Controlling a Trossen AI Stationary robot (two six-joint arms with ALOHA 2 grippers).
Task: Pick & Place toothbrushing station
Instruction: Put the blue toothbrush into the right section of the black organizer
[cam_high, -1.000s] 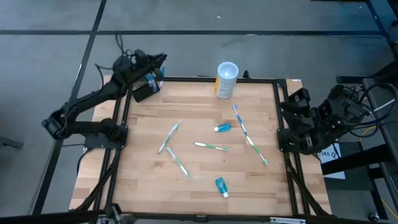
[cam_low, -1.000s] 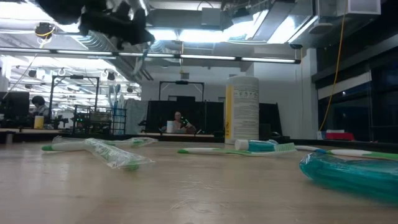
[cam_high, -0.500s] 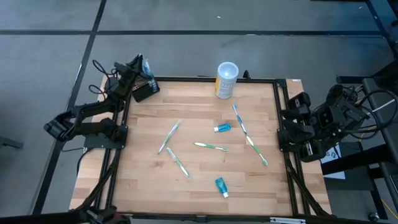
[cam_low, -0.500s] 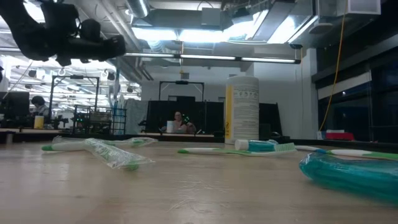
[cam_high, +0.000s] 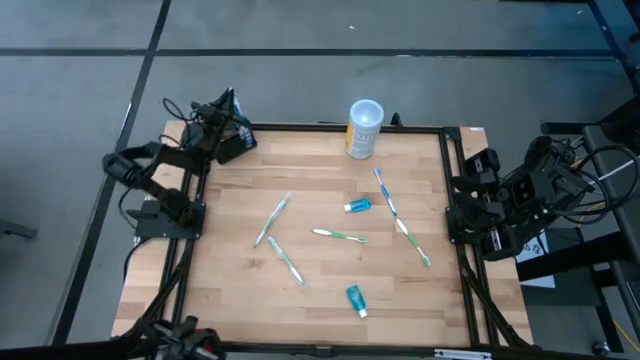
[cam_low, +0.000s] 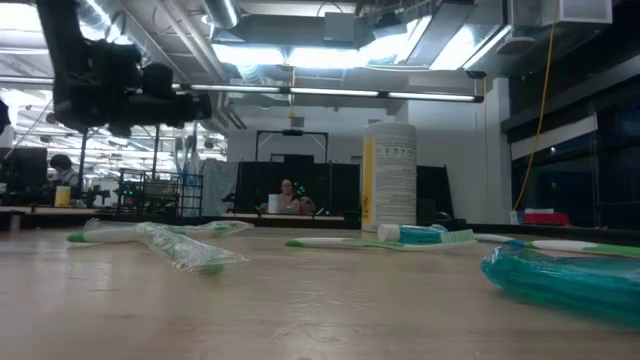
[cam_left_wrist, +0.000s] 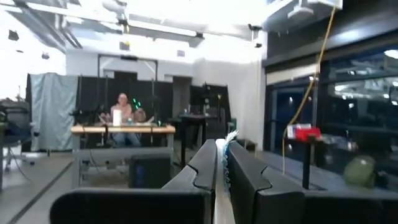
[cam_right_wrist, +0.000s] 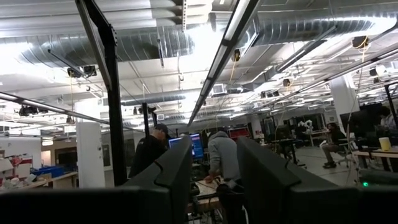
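The toothbrushing station (cam_high: 233, 148), a small black block, sits on its base at the table's far left corner. My left gripper (cam_high: 224, 108) hangs just beyond it, over the far edge, pointing slightly upward. It is shut on a thin white toothbrush (cam_left_wrist: 229, 138). In the low view this gripper (cam_low: 190, 100) shows high at the left. My right gripper (cam_high: 479, 165) waits off the table's right edge, open, with nothing between its fingers (cam_right_wrist: 180, 180). My left gripper pinches the toothbrush's white handle (cam_left_wrist: 219, 202) between its two fingers. The handle lies along the fingers, and the bristled head (cam_left_wrist: 231, 135) sticks out past the fingertips. The brush is lifted clear of the table and is at the station.
A white-and-yellow cup (cam_high: 364, 128) stands at the far edge. Several toothbrushes (cam_high: 272, 220) (cam_high: 339, 236) (cam_high: 400, 220) and two teal tubes (cam_high: 358, 205) (cam_high: 355, 298) lie scattered over the middle of the wooden table (cam_high: 230, 300). A black frame rims the table.
My left arm has folded back and sunk. Its gripper has moved in to the station at the table's left far corner and tipped up from a little below level to a little above level. It has stayed shut on the toothbrush.
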